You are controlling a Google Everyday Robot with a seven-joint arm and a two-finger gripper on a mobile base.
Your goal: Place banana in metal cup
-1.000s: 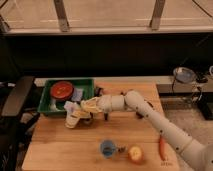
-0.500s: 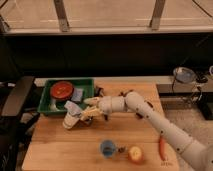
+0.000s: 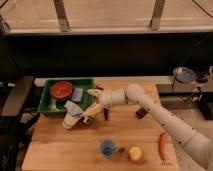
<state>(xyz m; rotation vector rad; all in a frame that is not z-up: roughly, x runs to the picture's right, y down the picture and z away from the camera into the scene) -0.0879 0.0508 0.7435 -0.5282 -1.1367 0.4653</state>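
Note:
The pale yellow splayed strips are my gripper's open fingers, above the wooden table (image 3: 60, 150), just in front of the green bin. The arm reaches in from the lower right. A small dark thing (image 3: 106, 114) stands right beside the gripper, under the wrist. It looks like the metal cup, but I cannot tell for sure.
A green bin (image 3: 50, 102) at the back left holds a red bowl (image 3: 62, 90) and a blue block (image 3: 77, 95). A blue cup (image 3: 107, 148), an apple (image 3: 135, 154) and a carrot (image 3: 162, 145) stand near the front edge. Another small dark object (image 3: 141, 113) lies under the arm. A silver pot (image 3: 184, 75) stands off to the right.
The gripper has shifted a little up. Its fingers have opened wider.

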